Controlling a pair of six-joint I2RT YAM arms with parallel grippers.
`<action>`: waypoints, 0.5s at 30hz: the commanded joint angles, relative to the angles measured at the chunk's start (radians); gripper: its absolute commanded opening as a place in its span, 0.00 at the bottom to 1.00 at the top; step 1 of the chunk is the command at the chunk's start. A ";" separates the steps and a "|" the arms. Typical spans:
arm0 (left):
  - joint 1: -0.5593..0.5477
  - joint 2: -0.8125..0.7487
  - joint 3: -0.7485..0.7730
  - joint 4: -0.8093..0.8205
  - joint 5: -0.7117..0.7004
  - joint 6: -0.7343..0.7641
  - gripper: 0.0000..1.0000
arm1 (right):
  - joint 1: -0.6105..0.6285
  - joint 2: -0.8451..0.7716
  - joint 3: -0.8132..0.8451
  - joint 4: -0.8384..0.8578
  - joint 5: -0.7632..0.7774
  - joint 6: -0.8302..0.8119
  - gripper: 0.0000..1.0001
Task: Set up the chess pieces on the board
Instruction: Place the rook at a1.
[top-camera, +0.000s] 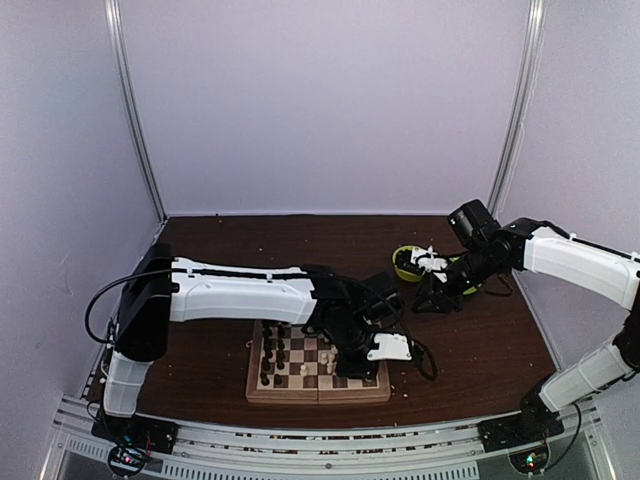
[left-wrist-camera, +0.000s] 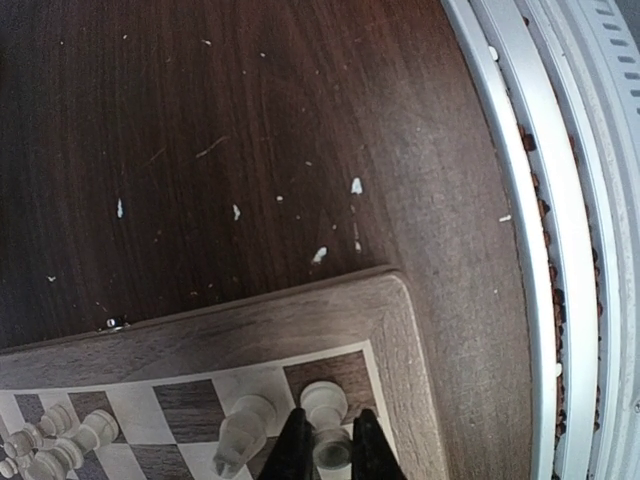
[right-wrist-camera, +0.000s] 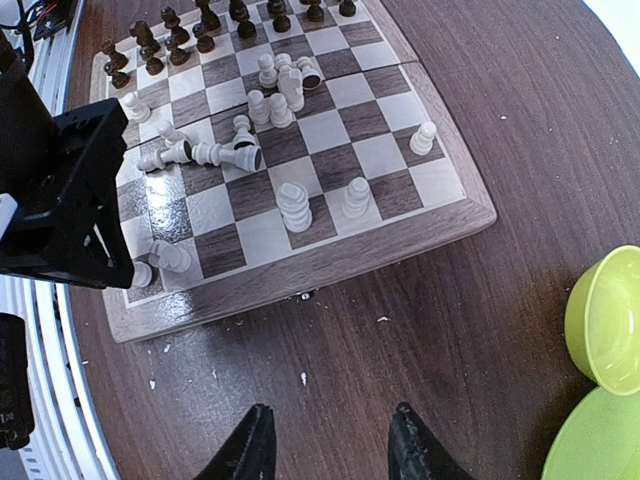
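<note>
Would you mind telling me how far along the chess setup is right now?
Done: the dark pieces stand in rows at one end of the board. In hand: the left end effector grips a white piece on a corner square. Left: most white pieces sit scattered mid-board, several toppled; the right end effector hangs open and empty.

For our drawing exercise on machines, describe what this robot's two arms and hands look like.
Both the left arm and right arm have smooth white tubular shells with black joints. Black cables loop from each. The left hand and right hand have slim black tapered fingers.
</note>
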 joint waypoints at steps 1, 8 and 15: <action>-0.005 0.026 0.034 -0.009 0.013 0.020 0.11 | -0.009 -0.014 -0.015 0.008 -0.010 -0.002 0.39; -0.005 0.030 0.042 -0.013 0.025 0.024 0.12 | -0.009 -0.010 -0.015 0.003 -0.015 -0.009 0.39; -0.005 0.039 0.054 -0.026 0.029 0.024 0.19 | -0.009 -0.012 -0.015 0.001 -0.015 -0.010 0.39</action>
